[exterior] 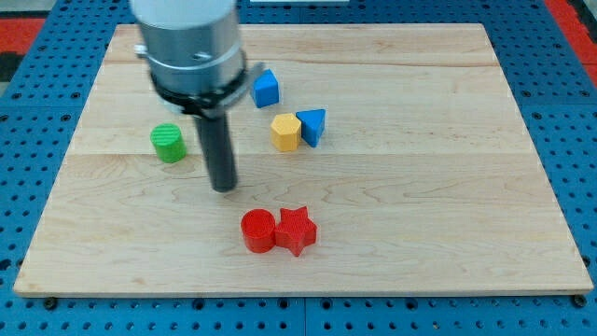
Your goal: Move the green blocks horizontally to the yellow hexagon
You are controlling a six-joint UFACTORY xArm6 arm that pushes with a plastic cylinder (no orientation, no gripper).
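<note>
A green round block (169, 143) sits on the wooden board at the view's left. The yellow hexagon (285, 132) sits near the board's middle, to the right of the green block, touching a blue triangular block (313, 125) on its right. My tip (224, 188) rests on the board below and to the right of the green block, apart from it, and below-left of the yellow hexagon. Only one green block shows; the arm's grey body hides part of the board at the top left.
A blue block (266, 89) lies above the yellow hexagon. A red cylinder (257, 231) and a red star (296, 230) touch each other below my tip. The wooden board (448, 187) lies on a blue pegboard.
</note>
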